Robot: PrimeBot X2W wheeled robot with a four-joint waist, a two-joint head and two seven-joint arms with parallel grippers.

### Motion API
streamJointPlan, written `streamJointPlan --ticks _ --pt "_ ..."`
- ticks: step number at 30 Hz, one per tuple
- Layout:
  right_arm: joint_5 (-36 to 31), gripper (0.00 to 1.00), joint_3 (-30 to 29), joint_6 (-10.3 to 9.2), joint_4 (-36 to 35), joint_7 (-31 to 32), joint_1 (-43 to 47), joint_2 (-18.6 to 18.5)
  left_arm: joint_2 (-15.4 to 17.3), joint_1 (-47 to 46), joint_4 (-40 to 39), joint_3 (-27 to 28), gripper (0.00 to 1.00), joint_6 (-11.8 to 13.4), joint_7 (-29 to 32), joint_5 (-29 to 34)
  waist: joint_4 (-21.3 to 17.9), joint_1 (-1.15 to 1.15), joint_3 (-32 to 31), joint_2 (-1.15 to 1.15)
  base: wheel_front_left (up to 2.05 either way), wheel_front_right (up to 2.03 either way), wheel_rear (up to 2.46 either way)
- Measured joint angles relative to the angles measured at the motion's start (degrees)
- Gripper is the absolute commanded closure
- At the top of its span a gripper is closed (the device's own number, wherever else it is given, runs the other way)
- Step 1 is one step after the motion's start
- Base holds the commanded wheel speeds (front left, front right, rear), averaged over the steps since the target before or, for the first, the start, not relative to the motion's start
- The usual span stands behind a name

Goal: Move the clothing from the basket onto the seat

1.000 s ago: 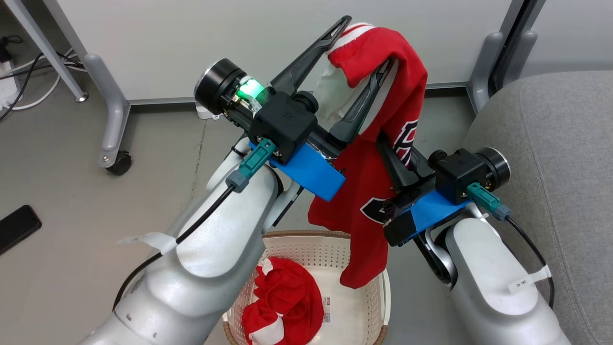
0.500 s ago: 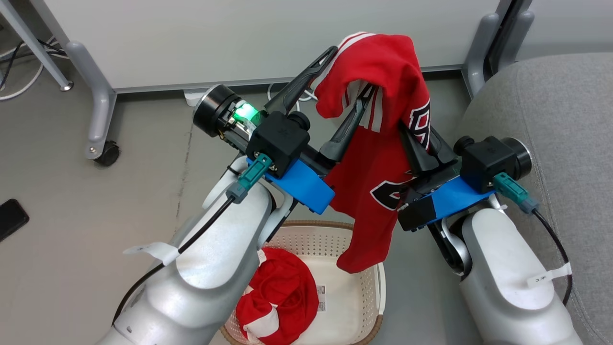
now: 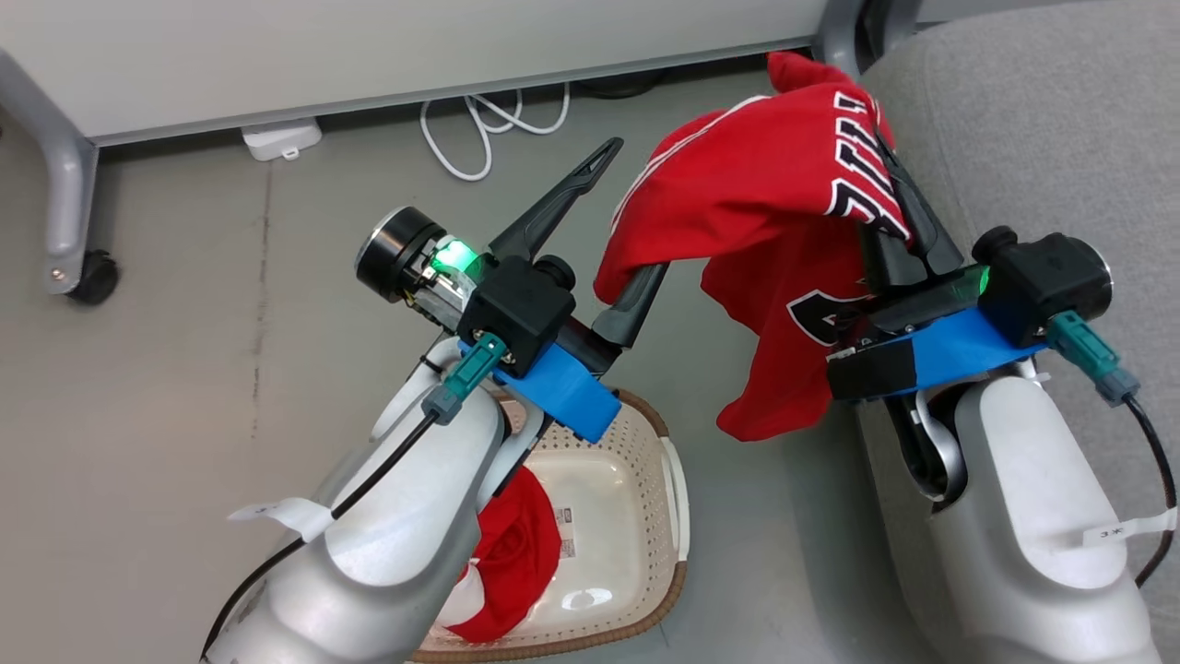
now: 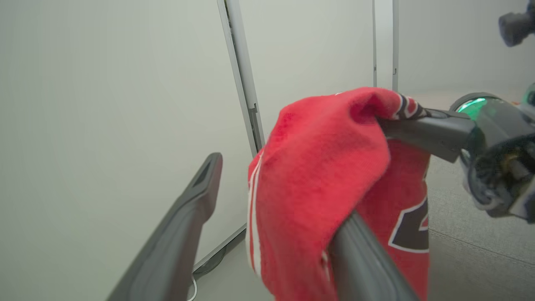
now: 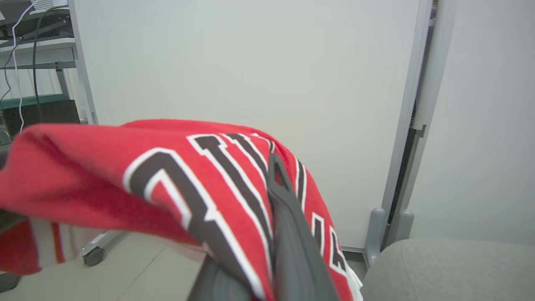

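One piece of the clothing, a red jersey (image 3: 756, 184) with black-and-white lettering, hangs in the air between my arms. My right gripper (image 3: 880, 148) is shut on its upper edge, right beside the grey seat (image 3: 1042, 111); in the right wrist view the shut gripper (image 5: 274, 167) pinches the lettered jersey (image 5: 175, 179). My left gripper (image 3: 622, 217) is open, with the jersey's other end draped over its right finger (image 3: 631, 300). The left wrist view shows that jersey (image 4: 317, 175) lying over one finger (image 4: 359, 259). A second red garment (image 3: 516, 553) lies in the cream basket (image 3: 659, 461), partly hidden by my left forearm.
A white cable (image 3: 489, 120) and a white adapter (image 3: 281, 138) lie on the grey floor by the partition wall. A partition leg with a caster (image 3: 88, 272) stands at the left. The seat (image 5: 451, 267) fills the right side.
The head camera has turned right. My right gripper has carried the jersey right to the seat's edge, stretching it away from my open left gripper, whose finger still carries one end.
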Motion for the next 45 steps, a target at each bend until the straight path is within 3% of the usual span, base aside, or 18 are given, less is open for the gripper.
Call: streamJointPlan --ticks 12,25,35,45 --pt "-0.75 1.0 -5.32 0.0 -4.3 0.0 2.03 0.0 2.05 2.67 -0.23 -0.63 0.0 0.0 0.0 0.8 -8.66 0.0 3.47 0.0 0.0 0.0 0.0" --pt "-0.53 1.0 -9.87 0.0 -8.43 0.0 7.98 -0.01 3.19 5.34 -0.21 -1.82 0.0 -0.01 0.0 0.67 -18.07 0.0 2.7 0.0 0.0 0.0 0.0" --pt "-0.92 1.0 -13.45 0.0 -11.25 0.0 12.04 -0.02 2.85 5.7 -0.7 -3.26 0.0 -0.01 0.0 0.81 -21.09 0.0 2.12 0.0 0.0 0.0 0.0" --pt "-0.53 1.0 -12.55 0.0 -13.27 0.0 11.82 -0.01 2.52 5.65 -1.3 -3.48 0.0 -0.01 0.0 0.81 -20.65 0.0 2.55 0.0 0.0 0.0 0.0"
